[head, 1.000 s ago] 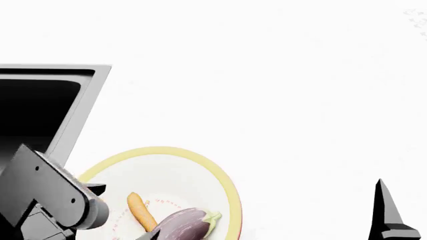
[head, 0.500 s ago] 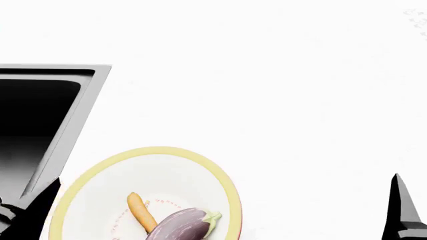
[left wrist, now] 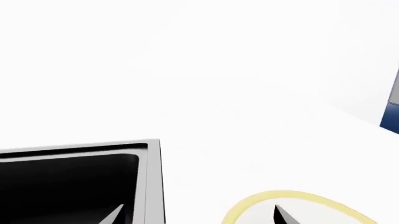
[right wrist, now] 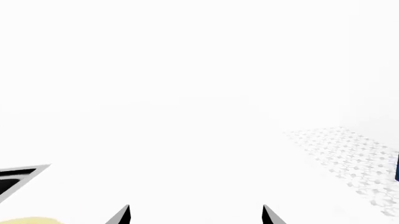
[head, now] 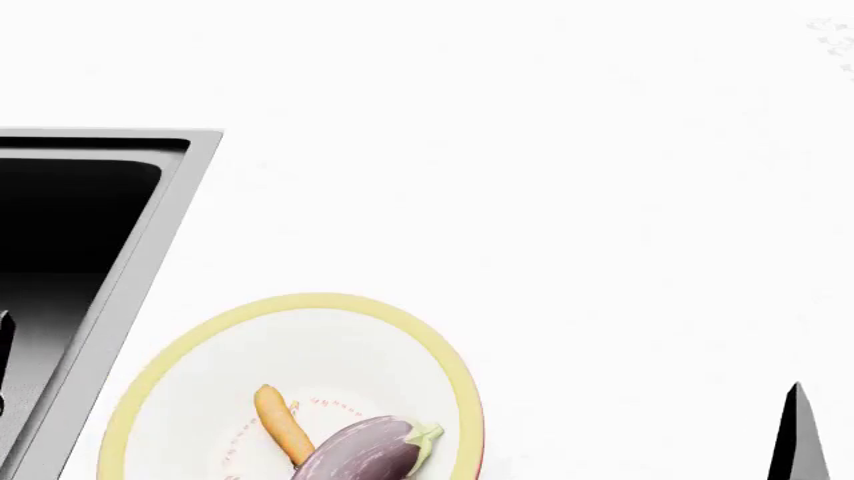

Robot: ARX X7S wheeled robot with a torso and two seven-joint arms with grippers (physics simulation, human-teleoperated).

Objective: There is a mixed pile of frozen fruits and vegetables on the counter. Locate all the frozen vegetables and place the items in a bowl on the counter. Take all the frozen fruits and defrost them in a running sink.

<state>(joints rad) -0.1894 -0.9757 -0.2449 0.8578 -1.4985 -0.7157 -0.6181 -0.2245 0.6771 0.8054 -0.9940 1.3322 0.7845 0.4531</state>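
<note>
While the carrot (head: 282, 424) and the eggplant (head: 363, 451) lie touching inside the bowl (head: 200, 335), which sits on the white worktop (head: 561, 200) just beside the dark sink (head: 80, 210), both arms are held low at the edges of the head view. From the left wrist, the left claw (left wrist: 196, 215) shows its tips spread, one over the sink and one over the bowl's yellow rim. From the right wrist, the right claw (right wrist: 195, 214) is likewise spread above bare worktop, holding nothing. No fruit is in view.
</note>
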